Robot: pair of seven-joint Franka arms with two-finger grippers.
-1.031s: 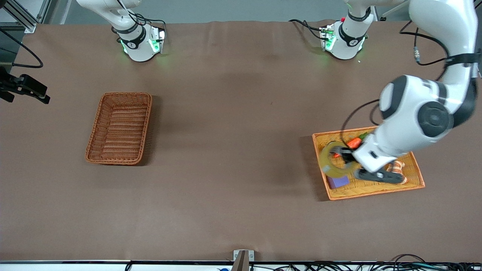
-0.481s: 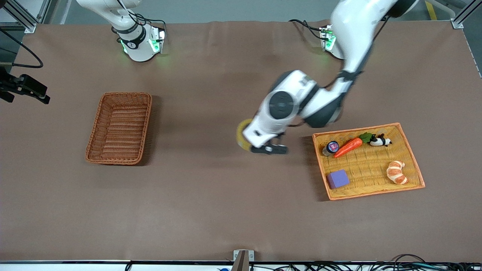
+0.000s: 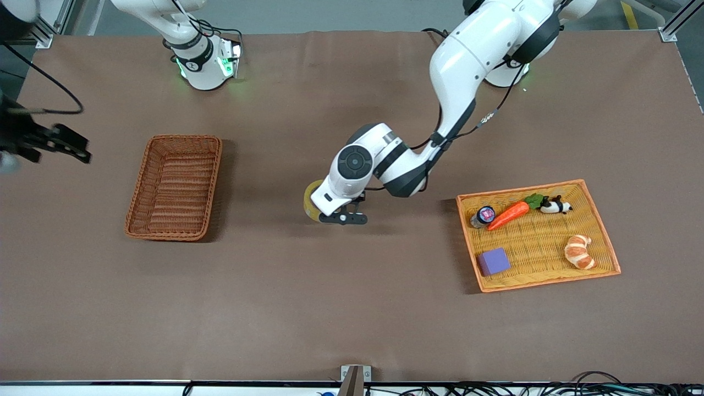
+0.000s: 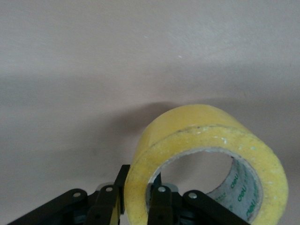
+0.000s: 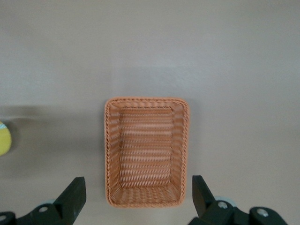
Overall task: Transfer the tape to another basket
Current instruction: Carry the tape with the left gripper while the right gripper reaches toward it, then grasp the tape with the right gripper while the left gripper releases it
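Observation:
The tape (image 3: 309, 201), a yellowish roll with a wide hole, hangs in my left gripper (image 3: 342, 218) above bare table midway between the tray and the basket. In the left wrist view the fingers pinch the roll's wall (image 4: 201, 136) from inside and outside, my left gripper (image 4: 138, 199) shut on it. The reddish-brown wicker basket (image 3: 175, 187) stands empty toward the right arm's end. My right gripper (image 3: 58, 147) hovers by that table end, open and empty (image 5: 138, 206). Its wrist view looks down on the basket (image 5: 146, 150), with an edge of the tape (image 5: 3, 138).
A flat yellow woven tray with an orange rim (image 3: 604, 237) lies toward the left arm's end. It holds a carrot (image 3: 509, 214), a purple block (image 3: 493, 261), a croissant (image 3: 578, 251), a small jar (image 3: 483, 215) and a small panda toy (image 3: 555, 206).
My left arm has lifted the tape out of the yellow tray and carried it across the table toward the basket. My right gripper has shifted slightly.

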